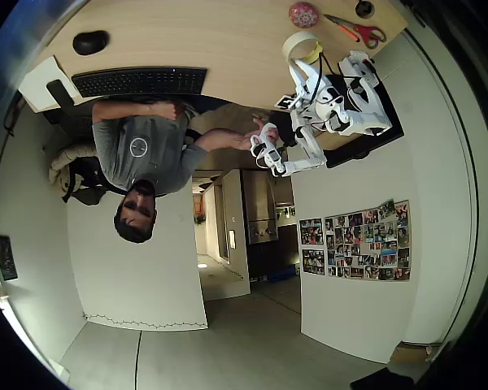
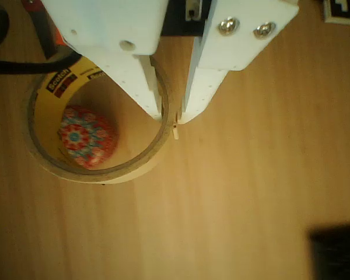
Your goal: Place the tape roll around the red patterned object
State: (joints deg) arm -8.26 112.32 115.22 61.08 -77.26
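In the wrist view the pale yellow tape roll (image 2: 52, 160) hangs over the wooden table, and my gripper (image 2: 170, 116) is shut on its right wall. One white finger (image 2: 146, 87) is inside the ring and the other is outside it. The red patterned object (image 2: 87, 137) shows through the hole, left of centre, and looks to lie on the wood below. In the overhead view the tape roll (image 1: 298, 44) sits at the tip of the white arm, a little short of the red patterned object (image 1: 303, 15) near the table's far edge.
Red-handled scissors (image 1: 358, 31) and a small black round object (image 1: 363, 8) lie right of the red disc. A black mouse (image 1: 90, 42) and keyboard (image 1: 140, 81) are at the left, with a person (image 1: 138, 146) seated there. A dark shape (image 2: 335, 251) sits at the wrist view's lower right.
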